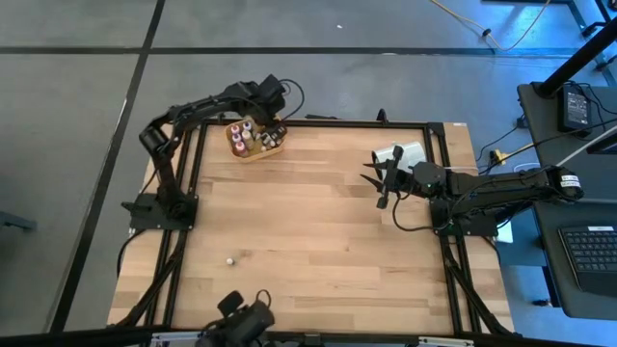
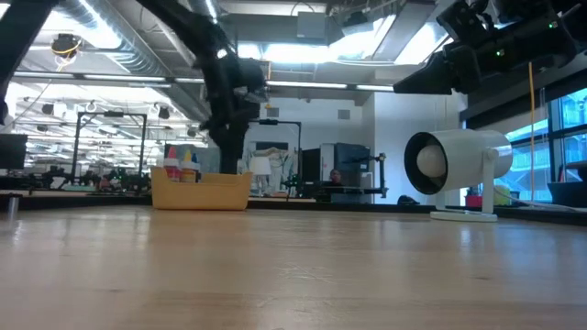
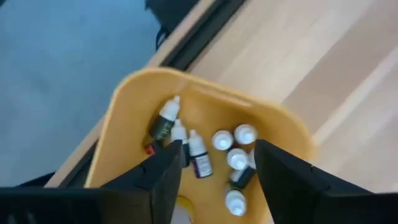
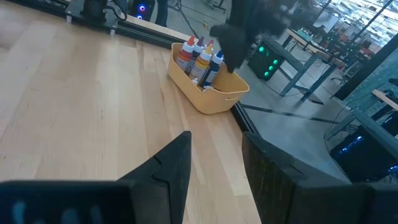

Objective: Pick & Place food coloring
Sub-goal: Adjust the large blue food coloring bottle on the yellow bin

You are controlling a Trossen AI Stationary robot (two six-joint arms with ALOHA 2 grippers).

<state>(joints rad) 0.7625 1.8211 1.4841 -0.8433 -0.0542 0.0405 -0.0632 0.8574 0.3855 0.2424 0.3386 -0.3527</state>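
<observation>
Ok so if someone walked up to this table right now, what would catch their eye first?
Probably the yellow tray at the table's far left corner, packed with small food coloring bottles, with the left gripper hanging open right over it. Next, the big white cylinder on the right side, near the waiting right gripper.

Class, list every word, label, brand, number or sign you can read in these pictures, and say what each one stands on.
No text can be read in any view.
food coloring bottles in the yellow tray: labels too blurred to read.
white cylinder: no marking visible.
Signs in the room behind: too small to read.
</observation>
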